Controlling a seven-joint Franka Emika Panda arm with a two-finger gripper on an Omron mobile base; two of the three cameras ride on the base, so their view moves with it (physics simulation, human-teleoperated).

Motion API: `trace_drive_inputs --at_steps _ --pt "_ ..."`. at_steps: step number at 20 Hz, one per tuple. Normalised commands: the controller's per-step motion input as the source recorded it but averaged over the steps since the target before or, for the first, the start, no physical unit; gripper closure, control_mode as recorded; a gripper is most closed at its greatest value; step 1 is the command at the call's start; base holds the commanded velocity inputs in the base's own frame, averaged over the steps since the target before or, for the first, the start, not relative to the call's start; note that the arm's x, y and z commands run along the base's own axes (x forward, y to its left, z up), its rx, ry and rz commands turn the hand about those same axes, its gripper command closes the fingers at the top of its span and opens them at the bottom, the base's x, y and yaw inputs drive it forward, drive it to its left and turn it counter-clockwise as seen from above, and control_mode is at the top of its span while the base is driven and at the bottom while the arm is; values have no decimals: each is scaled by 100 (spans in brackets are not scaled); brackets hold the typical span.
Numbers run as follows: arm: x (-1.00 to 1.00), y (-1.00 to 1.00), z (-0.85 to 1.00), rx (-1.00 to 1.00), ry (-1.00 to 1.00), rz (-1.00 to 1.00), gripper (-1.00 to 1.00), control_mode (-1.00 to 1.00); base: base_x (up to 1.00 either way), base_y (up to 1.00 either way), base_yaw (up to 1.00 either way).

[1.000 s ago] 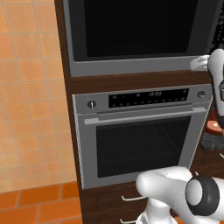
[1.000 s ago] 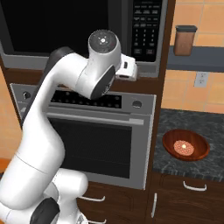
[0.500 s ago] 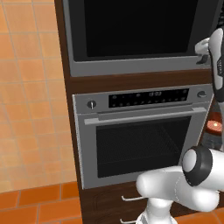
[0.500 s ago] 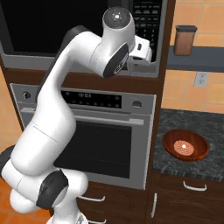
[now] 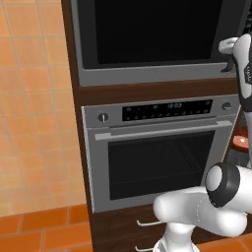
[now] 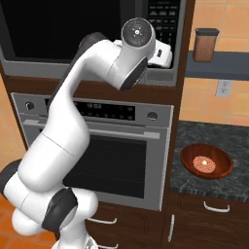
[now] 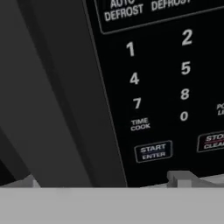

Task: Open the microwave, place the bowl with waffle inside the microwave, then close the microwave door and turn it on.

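Arm raised — tool at keypad

Black microwave, apparently grey-framed

arm: glossy white rounded links, thick and smooth | joints: dark grey to black bands between links | joint cap: round dark disc with small light centre | base: bulbous white shell, black ring at elbow | gripper hand: white block.
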Motion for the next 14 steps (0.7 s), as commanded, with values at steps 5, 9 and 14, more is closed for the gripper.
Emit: trace_drive_inputs --at_steps 5,9,14 --pt "58 10 -21 2 -1 0 100 -100 0 0 0" --pt "9 0 -1 0 5 0 100 -100 0 0 0" --pt "-69 15 0 0 1 -5 100 -100 0 0 0"
